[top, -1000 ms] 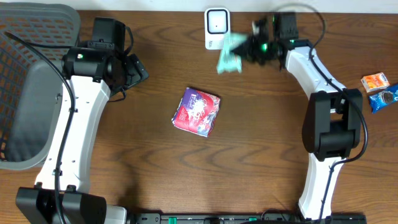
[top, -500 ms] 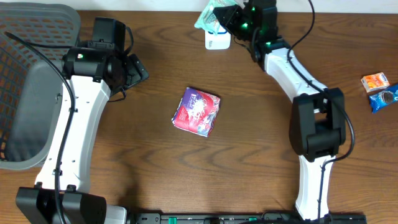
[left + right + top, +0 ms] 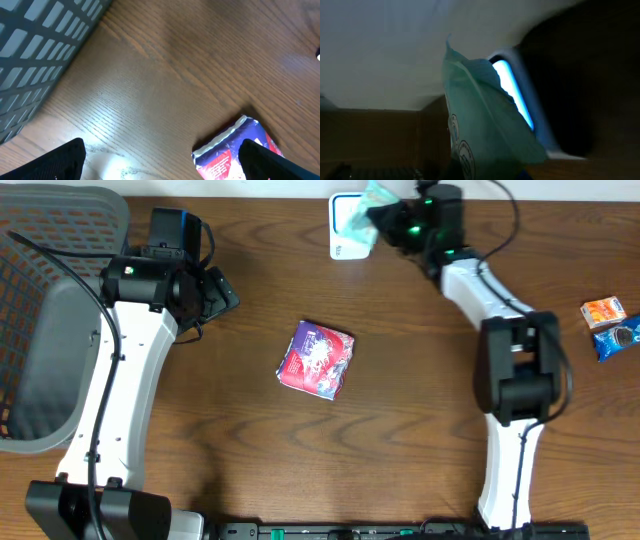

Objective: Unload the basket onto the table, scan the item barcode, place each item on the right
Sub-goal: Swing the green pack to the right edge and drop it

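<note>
Right gripper is at the far edge of the table, top centre in the overhead view, clamped on the teal packet. The packet sits just beside the white scanner, overlapping its upper right corner from above; can't tell if they actually touch. In the right wrist view the packet fills the middle of the frame, standing up out of the bottom edge where the fingers would be, with the scanner's lit window right behind it and facing it. That view is blurred, so no print or barcode is readable on the packet, and the fingers themselves aren't distinguishable there. The right arm is stretched from its base near the front edge all the way to the back of the table. Left gripper is spread wide and holding nothing, hovering over bare wood on the left side, near the grey basket. The left wrist view shows both finger tips at the bottom corners, the basket mesh at upper left, and a purple packet poking in at lower right, apart from the fingers. That purple packet lies flat mid-table, well apart from both grippers. An orange packet and a blue packet lie side by side at the right edge.
</note>
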{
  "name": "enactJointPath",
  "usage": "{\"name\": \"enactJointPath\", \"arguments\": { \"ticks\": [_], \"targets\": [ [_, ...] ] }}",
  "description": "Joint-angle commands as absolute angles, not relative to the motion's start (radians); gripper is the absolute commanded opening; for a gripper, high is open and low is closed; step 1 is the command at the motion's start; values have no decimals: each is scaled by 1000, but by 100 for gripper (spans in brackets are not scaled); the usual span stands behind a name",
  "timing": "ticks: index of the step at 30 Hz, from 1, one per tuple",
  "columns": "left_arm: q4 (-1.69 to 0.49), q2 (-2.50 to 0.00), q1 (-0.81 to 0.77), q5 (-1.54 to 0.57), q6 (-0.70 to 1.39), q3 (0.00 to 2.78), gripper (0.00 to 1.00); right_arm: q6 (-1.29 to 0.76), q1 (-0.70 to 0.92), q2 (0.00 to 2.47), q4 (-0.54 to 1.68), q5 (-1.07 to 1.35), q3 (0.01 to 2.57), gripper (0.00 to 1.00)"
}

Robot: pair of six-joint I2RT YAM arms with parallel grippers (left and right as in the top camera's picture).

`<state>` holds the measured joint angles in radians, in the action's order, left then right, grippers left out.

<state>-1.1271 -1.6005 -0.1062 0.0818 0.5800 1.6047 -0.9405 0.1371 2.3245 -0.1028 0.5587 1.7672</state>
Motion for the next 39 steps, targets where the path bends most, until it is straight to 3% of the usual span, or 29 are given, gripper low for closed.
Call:
{"name": "enactJointPath", "arguments": {
  "ticks": [1,9,17,21,24,26,39],
  "targets": [
    [-1133,-1600,-103,94,588,1608,98,-823,16,2210,41,603,1789,1],
    [-1133,-1600,-103,94,589,1608,98,-554,-246,2122,533,407,1789,1],
    [-1133,-1600,-103,94,588,1608,98,-408,-492,2123,730,249,1788,4],
    [-1133,-1600,-103,94,588,1608,98,-337,-566,2123,756,187,1786,28],
    [-1133,-1600,-103,94,588,1608,98,-316,-598,2126,767,181,1786,54],
    [-1133,-1600,-103,94,588,1608,97,-316,-606,2127,777,181,1785,63],
    [-1133,-1600,-103,94,589,1608,98,-173,-477,2088,850,479,1786,60]
  ]
}}
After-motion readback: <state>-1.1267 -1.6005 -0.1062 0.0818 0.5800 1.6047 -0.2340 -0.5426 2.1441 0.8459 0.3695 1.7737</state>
